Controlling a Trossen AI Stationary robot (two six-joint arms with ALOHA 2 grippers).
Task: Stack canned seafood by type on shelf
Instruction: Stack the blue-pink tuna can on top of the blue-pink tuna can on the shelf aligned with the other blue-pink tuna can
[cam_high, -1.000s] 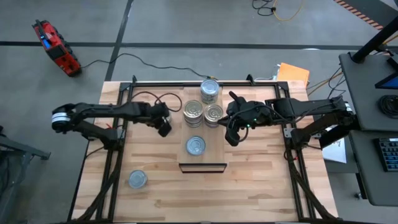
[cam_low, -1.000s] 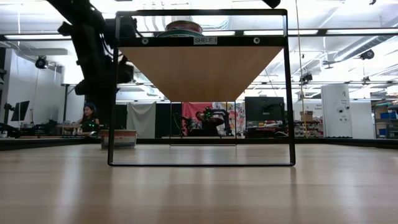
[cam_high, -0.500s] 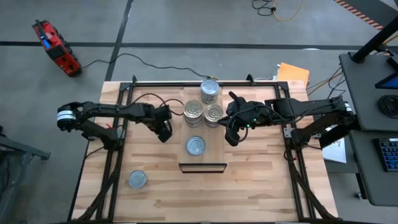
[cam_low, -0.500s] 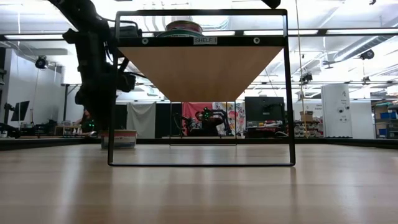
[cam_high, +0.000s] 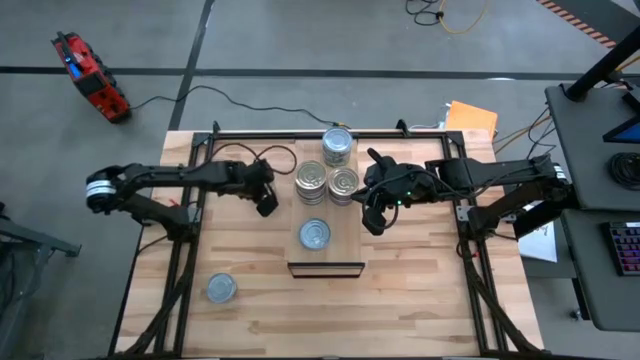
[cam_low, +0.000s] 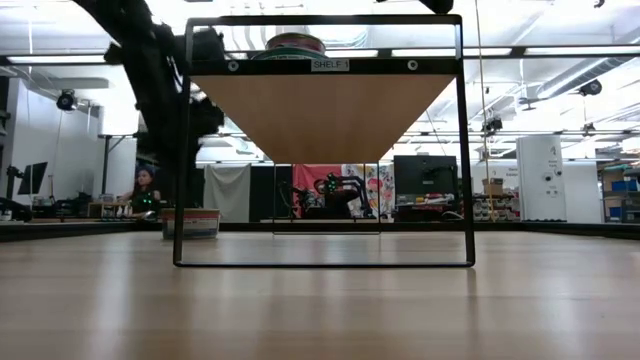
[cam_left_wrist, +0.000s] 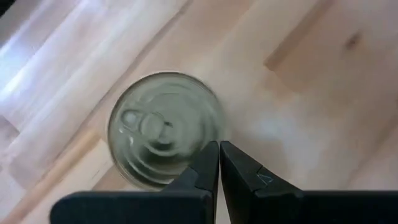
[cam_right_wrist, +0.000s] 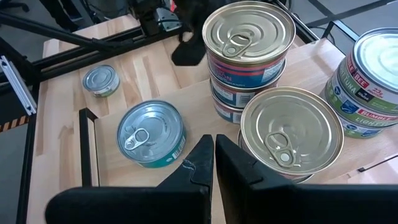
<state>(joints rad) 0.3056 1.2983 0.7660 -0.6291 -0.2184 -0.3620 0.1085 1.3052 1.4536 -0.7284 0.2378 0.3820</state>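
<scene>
The shelf (cam_high: 340, 255) stands raised in the middle of the table, and its bare board (cam_right_wrist: 112, 165) also shows in the right wrist view. On it are a pale-topped stack of tins (cam_high: 338, 147) at the far end, a gold-topped stack (cam_high: 312, 180), a second gold-topped stack (cam_high: 343, 185) and a single blue-grey-topped tin (cam_high: 314, 235). One loose tin (cam_high: 221, 289) rests on the table near the left front. My left gripper (cam_high: 265, 205) hangs shut just left of the shelf. My right gripper (cam_high: 372, 220) hangs shut at the shelf's right side, above the second gold-topped stack (cam_right_wrist: 291, 134).
The shelf's black metal frame (cam_low: 182, 150) stands on the table. Black rails (cam_high: 190, 250) run along the table's left and right sides. There is open tabletop in front of the shelf. The left wrist view shows a blurred ring-pull tin (cam_left_wrist: 165, 130) beyond my shut fingers.
My left gripper has dipped slightly toward the near edge and come back, rolling a little at the wrist. It has stayed shut. My right gripper and the tins have kept still.
</scene>
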